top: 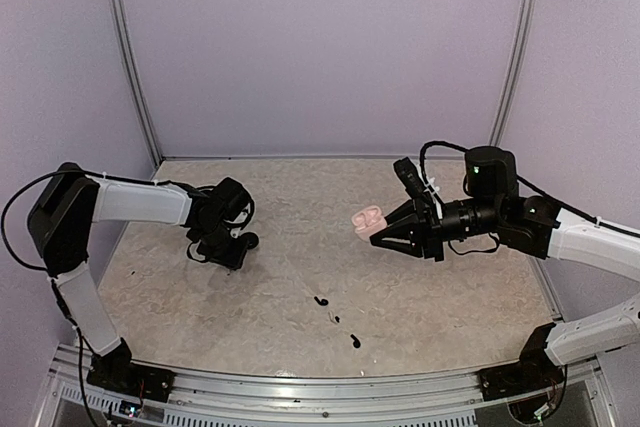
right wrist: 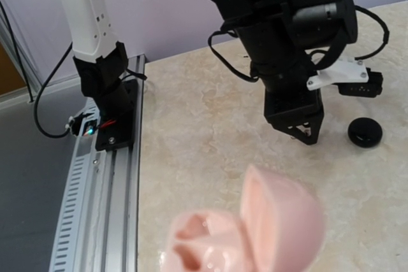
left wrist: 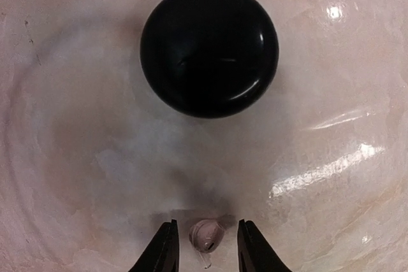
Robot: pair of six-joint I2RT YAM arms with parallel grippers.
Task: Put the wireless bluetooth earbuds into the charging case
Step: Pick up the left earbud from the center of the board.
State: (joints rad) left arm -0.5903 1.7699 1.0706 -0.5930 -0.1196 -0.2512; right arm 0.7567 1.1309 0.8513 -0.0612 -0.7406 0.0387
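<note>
My left gripper [left wrist: 207, 224], jaws narrow, straddles a small pink bud [left wrist: 207, 237] without touching it. A round black puck [left wrist: 209, 50] lies at twelve o'clock beyond it. My right gripper [top: 383, 230] clamps an open pink case [top: 368, 219].

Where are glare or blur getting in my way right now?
Left wrist: bright glare streaks on the table at right, small highlights on the black puck, otherwise sharp. Right wrist: the pink open case in the foreground is badly out of focus; the left gripper and table beyond are sharp. Top external: even light, soft shadows, no glare.
</note>
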